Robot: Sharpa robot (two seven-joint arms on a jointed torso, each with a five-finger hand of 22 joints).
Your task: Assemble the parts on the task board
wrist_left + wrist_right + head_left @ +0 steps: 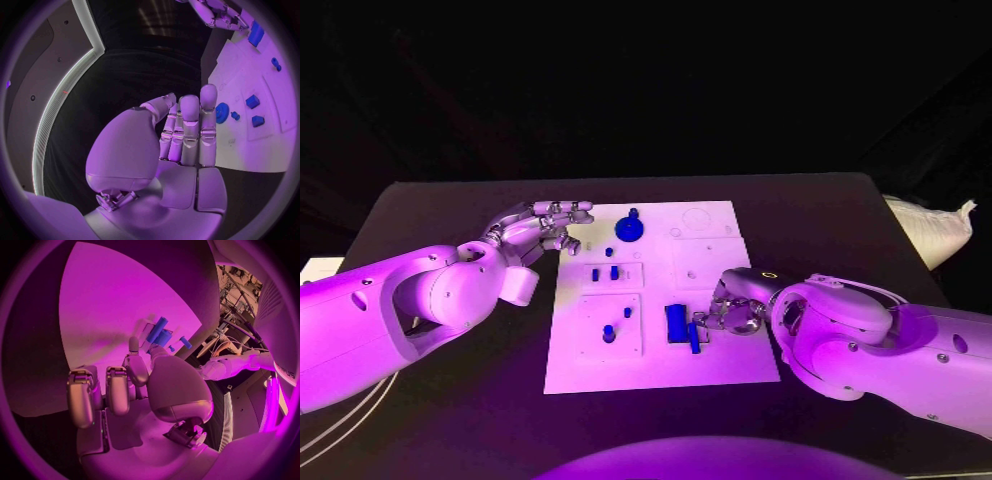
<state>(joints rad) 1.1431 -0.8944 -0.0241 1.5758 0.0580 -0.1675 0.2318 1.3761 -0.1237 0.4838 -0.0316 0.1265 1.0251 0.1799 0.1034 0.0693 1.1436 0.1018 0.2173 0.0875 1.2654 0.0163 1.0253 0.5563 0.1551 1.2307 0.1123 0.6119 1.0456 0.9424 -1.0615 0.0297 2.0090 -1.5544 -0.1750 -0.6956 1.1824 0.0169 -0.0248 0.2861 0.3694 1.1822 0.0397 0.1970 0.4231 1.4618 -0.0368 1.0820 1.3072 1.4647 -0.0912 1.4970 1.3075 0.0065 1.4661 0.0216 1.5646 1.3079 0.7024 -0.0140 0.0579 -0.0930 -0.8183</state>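
Long blue part (678,324) lies lengthwise down the task board (733,360); right hand (730,312) is above it.

Left hand (542,226) at 10 o'clock, fingers straight, close together, holding nothing. Right hand (728,312) at 4 o'clock, fingers curled downward; contact unclear. Both arms reach inward from opposite sides.
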